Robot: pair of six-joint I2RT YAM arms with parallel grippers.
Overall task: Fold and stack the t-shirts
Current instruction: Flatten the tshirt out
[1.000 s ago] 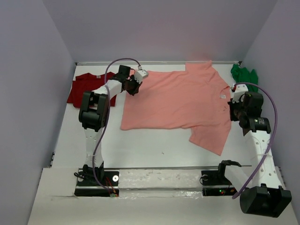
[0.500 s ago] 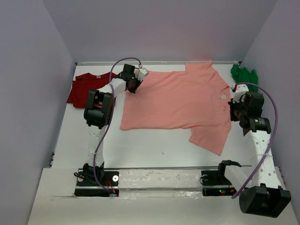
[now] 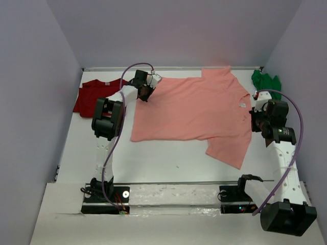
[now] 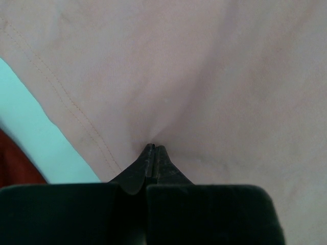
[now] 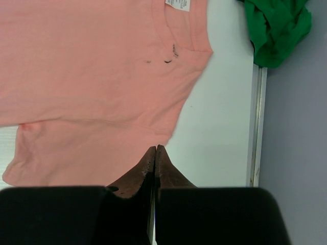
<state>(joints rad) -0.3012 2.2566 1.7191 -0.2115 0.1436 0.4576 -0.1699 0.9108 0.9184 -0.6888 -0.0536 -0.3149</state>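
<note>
The salmon-pink t-shirt (image 3: 194, 107) lies spread flat mid-table, collar to the right. My left gripper (image 3: 144, 93) is at its back left corner. In the left wrist view it is shut (image 4: 154, 148) on the cloth (image 4: 204, 76), which puckers at the tips. My right gripper (image 3: 256, 124) is shut, with its tips (image 5: 156, 148) in the air, well above the shirt (image 5: 92, 66). The dark red t-shirt (image 3: 94, 94) lies folded at the back left. The bright green t-shirt (image 3: 265, 81) is bunched in the back right corner (image 5: 278, 28).
Walls close the table in on the left, back and right. A metal rail (image 5: 257, 122) runs along the right edge beside my right gripper. A strip of the dark red shirt (image 4: 15, 163) shows at the left of the left wrist view.
My left gripper has shifted a little toward the back. The salmon-pink shirt's front edge and lower sleeve have drawn slightly left. The right arm has barely moved.
</note>
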